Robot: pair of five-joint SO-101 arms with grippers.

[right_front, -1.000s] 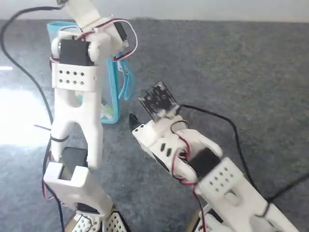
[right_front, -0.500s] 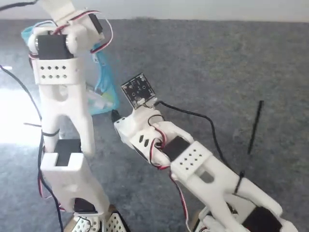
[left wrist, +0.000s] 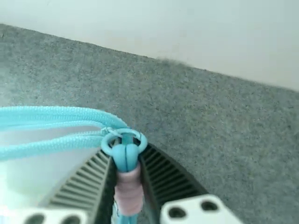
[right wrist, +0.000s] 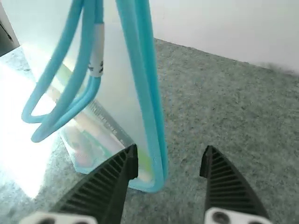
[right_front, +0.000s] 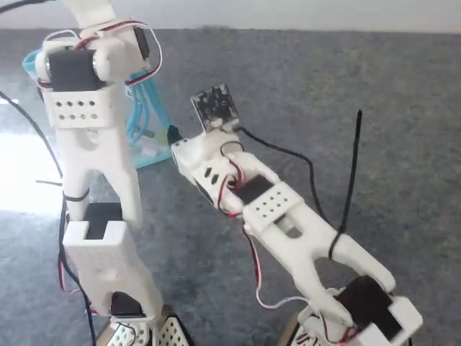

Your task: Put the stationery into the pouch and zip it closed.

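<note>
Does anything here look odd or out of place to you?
The blue pouch is not lying flat: the left hand pinches its zip tab and holds it up on end, lower corner down at the carpet, with the open right hand close by. Nothing looks spilled or broken.

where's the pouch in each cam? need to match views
High view: pouch stands upper left, partly behind the left arm.
Left wrist view: at left, its zip pull clamped in the left gripper.
Right wrist view: upright, its teal border just ahead of the open right gripper.
Shared landmark: grey mat meeting the pale wall.
</note>
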